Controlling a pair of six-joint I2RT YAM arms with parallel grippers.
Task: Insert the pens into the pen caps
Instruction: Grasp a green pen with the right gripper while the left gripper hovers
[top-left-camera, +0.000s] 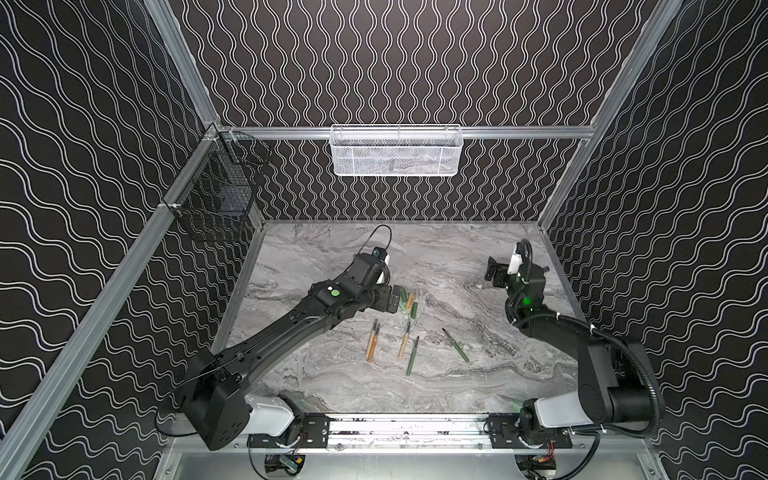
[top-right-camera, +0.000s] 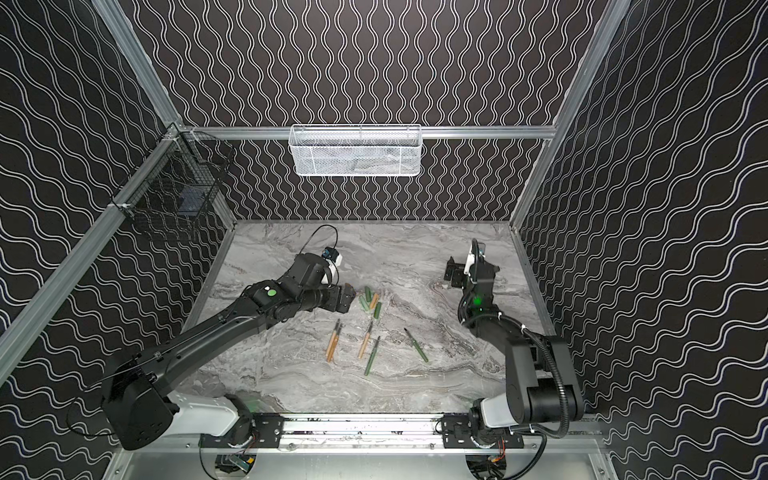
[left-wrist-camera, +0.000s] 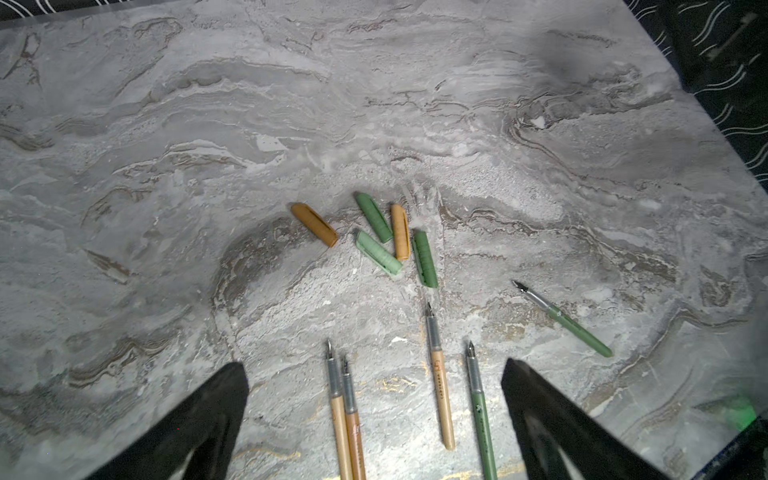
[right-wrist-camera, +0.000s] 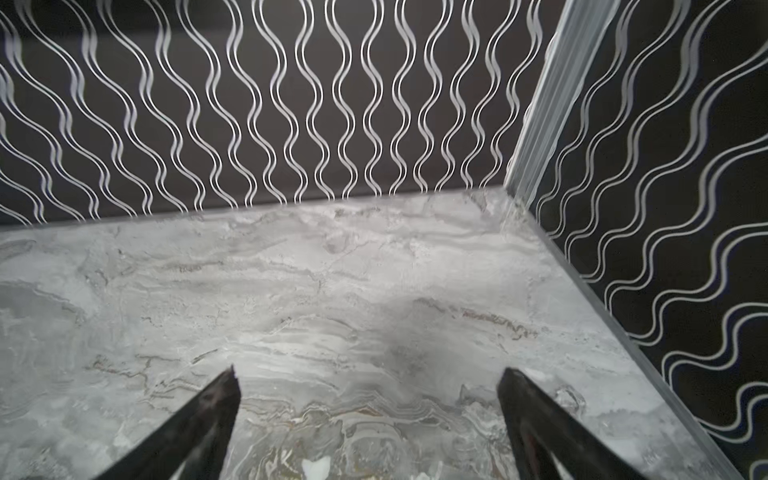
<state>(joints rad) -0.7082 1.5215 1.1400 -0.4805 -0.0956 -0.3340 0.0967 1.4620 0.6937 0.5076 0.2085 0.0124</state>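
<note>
Hovering over the marble table (top-left-camera: 332, 257), the left fingers (left-wrist-camera: 208, 415) are standing wide apart and gripping nothing (only bare stone and pens are showing between them in the left wrist view). In both top views they are hanging just beside the cluster of pen caps (top-left-camera: 406, 301), on its left side.

The pen caps are lying loose near the middle of the table. A darker orange cap (left-wrist-camera: 314, 224) is sitting a little apart from the rest. A green cap (left-wrist-camera: 374, 216), a tan cap (left-wrist-camera: 400, 230), a pale green cap (left-wrist-camera: 379, 253) and a dark green cap (left-wrist-camera: 424, 259) are lying bunched close together.

The pens (top-left-camera: 404, 343) are lying uncapped nearer the robot's base, nibs pointing toward the caps. The two tan pens (left-wrist-camera: 338, 419) are lying side by side, a third tan pen (left-wrist-camera: 440, 395) and a green pen (left-wrist-camera: 480, 415) are lying near them, and another green pen (left-wrist-camera: 577, 328) is lying angled off toward the right arm's side.

The right fingers (right-wrist-camera: 199, 415) are likewise standing wide apart, holding nothing, over bare table near the back right corner, well apart from the pens. A white mesh basket (top-left-camera: 395, 151) is hanging on the back wall, and a black wire basket (top-left-camera: 216, 187) on the left wall.
</note>
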